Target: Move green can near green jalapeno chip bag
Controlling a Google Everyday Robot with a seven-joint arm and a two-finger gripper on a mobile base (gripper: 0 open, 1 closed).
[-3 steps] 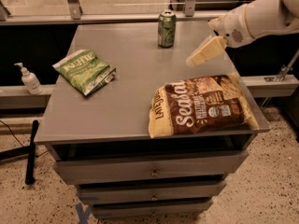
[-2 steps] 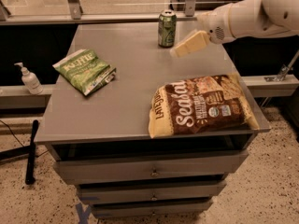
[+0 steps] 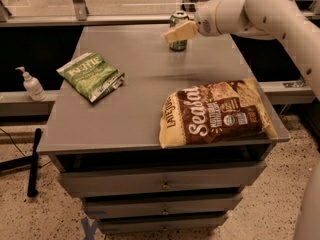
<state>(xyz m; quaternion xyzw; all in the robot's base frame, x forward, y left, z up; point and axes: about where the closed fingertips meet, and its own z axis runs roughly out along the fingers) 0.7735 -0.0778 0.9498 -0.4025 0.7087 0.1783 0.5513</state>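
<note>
The green can [image 3: 178, 43] stands upright at the far middle of the grey table [image 3: 135, 109]; its middle is hidden behind my gripper. My gripper [image 3: 177, 33], pale cream fingers on a white arm reaching in from the upper right, is right in front of the can at its upper half. The green jalapeno chip bag [image 3: 90, 75], light green with white "Kettle" lettering, lies flat on the left part of the table, well away from the can.
A large brown and yellow "Sea Salt" chip bag [image 3: 216, 113] lies at the front right corner. A white pump bottle [image 3: 32, 84] stands on a ledge left of the table. Drawers sit below the tabletop. A rail runs behind the table.
My gripper has moved left and back from beside the can's right to directly in front of it. The can and both bags have not moved.
</note>
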